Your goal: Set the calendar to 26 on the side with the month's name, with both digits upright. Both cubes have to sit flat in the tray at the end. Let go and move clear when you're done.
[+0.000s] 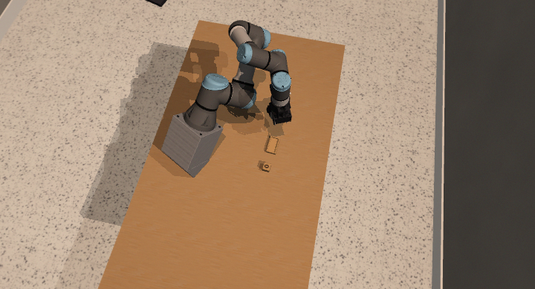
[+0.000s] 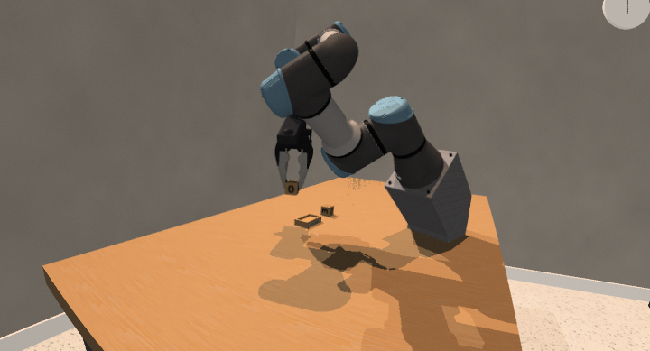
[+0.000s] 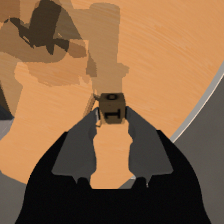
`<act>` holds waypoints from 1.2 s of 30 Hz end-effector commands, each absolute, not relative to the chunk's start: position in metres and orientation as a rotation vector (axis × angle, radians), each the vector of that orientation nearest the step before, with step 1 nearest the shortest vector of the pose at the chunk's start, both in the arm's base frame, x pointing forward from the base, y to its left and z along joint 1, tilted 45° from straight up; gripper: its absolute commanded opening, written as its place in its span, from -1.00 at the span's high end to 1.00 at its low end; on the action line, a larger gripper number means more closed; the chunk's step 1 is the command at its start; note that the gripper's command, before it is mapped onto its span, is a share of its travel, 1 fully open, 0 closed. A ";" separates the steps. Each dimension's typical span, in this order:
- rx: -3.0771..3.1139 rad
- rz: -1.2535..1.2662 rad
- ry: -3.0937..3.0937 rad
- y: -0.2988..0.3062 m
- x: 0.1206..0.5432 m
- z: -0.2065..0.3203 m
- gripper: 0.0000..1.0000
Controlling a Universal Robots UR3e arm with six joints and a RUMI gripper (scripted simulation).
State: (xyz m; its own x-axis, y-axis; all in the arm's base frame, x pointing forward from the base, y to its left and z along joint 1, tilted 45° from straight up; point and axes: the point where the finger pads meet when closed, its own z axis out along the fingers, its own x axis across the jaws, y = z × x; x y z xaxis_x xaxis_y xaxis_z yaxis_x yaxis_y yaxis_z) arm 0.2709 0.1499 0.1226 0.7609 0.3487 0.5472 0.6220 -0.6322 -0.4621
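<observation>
One numbered cube (image 2: 292,188) (image 3: 112,108) is being gripped in the jaws (image 2: 292,187) above the counter (image 1: 224,212) (image 2: 181,275) (image 3: 165,65), while the tray (image 1: 276,145) (image 2: 301,223) is being left unfilled beside the second cube (image 1: 266,167) (image 2: 327,210). Since the held cube's hidden faces are not being shown, a wrong or inverted digit is perhaps being risked; through skewed lowering, rim-catching is being invited.

Warm, moderate light falls on the wooden table (image 1: 239,212) (image 2: 181,266) (image 3: 165,45), and the arm (image 1: 258,58) (image 2: 318,79) casts broad, layered shadows across it — hard, slightly jagged edges, darkest where they overlap. In the top view the shadows run mostly to the left and spill onto the speckled floor (image 1: 378,174), while the exterior view has a dim grey wall (image 2: 136,98) behind a brighter tabletop; the wrist view is coarser — its gripper (image 3: 112,107) sinks into near-black at the bottom, with little detail left there
</observation>
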 end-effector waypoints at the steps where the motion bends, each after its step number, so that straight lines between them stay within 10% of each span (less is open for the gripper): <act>1: -2.348 -0.459 -0.522 0.157 0.270 0.128 0.78; 36: -2.373 -0.320 -0.168 0.169 0.267 0.136 0.78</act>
